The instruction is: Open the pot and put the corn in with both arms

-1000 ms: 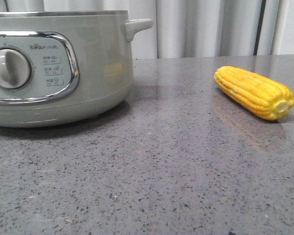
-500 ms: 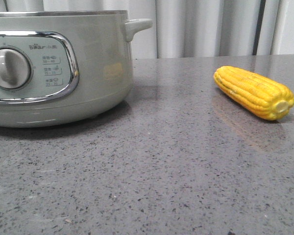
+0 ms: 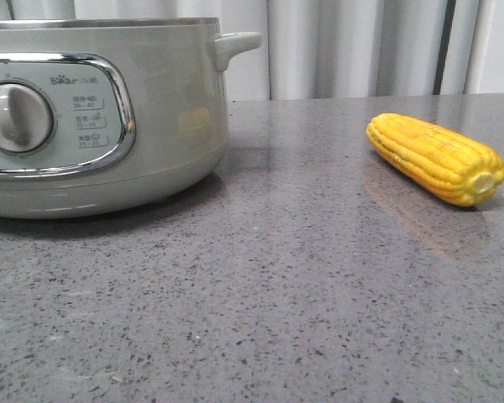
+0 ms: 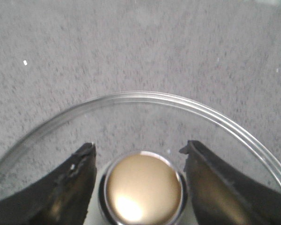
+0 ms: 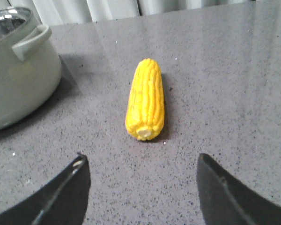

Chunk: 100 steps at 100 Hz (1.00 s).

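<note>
The pot, pale grey-green with a chrome-framed panel and round dial, stands at the left of the front view, with no lid on its rim. It also shows in the right wrist view. The corn lies on the counter at the right, pale cut end towards me. My left gripper is shut on the gold knob of the glass lid, with grey counter showing through the glass. My right gripper is open and empty, a little short of the corn's cut end.
The grey speckled counter fills the foreground. The pot's side handle sticks out towards the corn. White curtains hang behind the counter's far edge. Neither arm shows in the front view.
</note>
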Motion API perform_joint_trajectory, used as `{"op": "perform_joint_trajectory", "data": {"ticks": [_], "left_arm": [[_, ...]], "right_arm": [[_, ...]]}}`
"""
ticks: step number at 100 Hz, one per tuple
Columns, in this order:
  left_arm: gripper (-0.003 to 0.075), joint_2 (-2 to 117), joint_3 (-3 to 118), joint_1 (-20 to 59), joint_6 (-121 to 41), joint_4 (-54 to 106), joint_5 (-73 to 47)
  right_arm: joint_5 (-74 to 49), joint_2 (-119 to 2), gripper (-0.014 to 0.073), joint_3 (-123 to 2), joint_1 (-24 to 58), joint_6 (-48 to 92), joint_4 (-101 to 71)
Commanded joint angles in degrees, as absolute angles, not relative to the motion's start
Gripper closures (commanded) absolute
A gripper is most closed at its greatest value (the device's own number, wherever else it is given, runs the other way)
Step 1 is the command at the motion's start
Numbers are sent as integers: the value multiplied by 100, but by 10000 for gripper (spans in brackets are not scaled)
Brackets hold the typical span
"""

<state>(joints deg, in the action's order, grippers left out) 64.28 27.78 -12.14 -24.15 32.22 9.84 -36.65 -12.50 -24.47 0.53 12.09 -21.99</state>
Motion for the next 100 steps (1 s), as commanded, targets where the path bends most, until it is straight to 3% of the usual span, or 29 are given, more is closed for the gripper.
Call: {"op": "perform_joint_trajectory", "data": {"ticks": [1, 26, 51, 67, 100], "left_arm": [[295, 6332, 2961, -1189, -2391, 3190, 1463], [300, 5818, 2961, -867, -2391, 3500, 1526], [300, 4147, 2961, -272, -2391, 3501, 1241], [300, 3096, 2961, -98, -2391, 3487, 768], [300, 1818, 2961, -98, -2391, 3487, -36]], "right_arm": [[-3390, -1514, 172, -2657, 94, 1581, -2489], [-3583, -2700, 172, -3425, 396, 1958, -2984], [-4800, -5188, 172, -5327, 505, 2211, -2984], [-4958, -6639, 172, -6207, 505, 2447, -2761], [-4860, -8570, 176, -6846, 505, 2447, -2503]]}}
